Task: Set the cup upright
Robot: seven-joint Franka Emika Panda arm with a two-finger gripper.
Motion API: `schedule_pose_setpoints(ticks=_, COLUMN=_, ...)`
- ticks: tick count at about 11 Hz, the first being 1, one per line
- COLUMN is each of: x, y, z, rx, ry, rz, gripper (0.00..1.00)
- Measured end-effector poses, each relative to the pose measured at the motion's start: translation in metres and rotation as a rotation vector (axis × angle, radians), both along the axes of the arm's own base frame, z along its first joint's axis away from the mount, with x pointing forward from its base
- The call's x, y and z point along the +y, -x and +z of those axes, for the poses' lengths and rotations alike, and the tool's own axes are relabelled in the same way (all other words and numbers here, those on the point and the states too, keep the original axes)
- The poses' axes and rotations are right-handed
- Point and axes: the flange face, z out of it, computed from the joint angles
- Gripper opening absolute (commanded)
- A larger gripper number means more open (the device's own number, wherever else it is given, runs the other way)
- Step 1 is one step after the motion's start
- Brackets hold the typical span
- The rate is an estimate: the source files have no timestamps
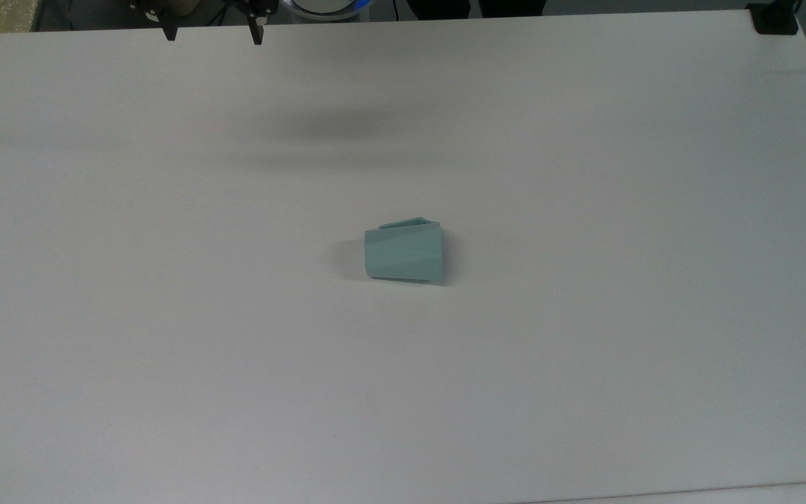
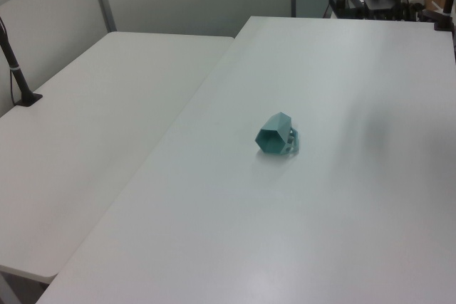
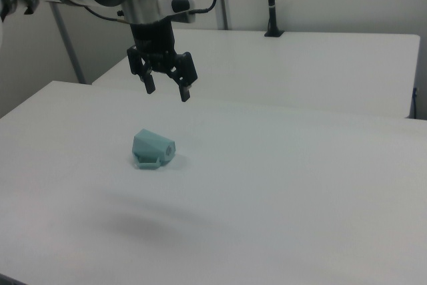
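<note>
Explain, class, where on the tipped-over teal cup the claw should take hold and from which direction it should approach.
The cup lies on its side on the table, handle toward the top view's upper edge, wide rim toward the top view's right. The open claw hangs high above it. Probably best: descend from above and pinch the rim wall, one finger inside the mouth, so the cup can be swung up onto its narrow base.

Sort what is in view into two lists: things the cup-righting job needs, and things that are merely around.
Belongs to the job:
- the cup, lying on its side on the white table
- the gripper, jaws open, hanging above the table and apart from the cup

Just around:
- the second white table alongside
- the black post clamped at that table's far edge in the right view
</note>
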Motion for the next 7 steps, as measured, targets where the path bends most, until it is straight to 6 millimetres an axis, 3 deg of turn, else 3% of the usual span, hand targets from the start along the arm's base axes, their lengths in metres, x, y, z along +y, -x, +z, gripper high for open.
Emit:
schedule_pose_setpoints(ticks=4, x=-0.021, y=0.0, z=0.007, rx=-0.014, ry=-0.001, rz=-0.027, gripper=1.0)
schedule_pose_setpoints(ticks=7, x=-0.024, y=0.0, z=0.015, rx=-0.031, ry=-0.001, rz=-0.03, gripper=1.0)
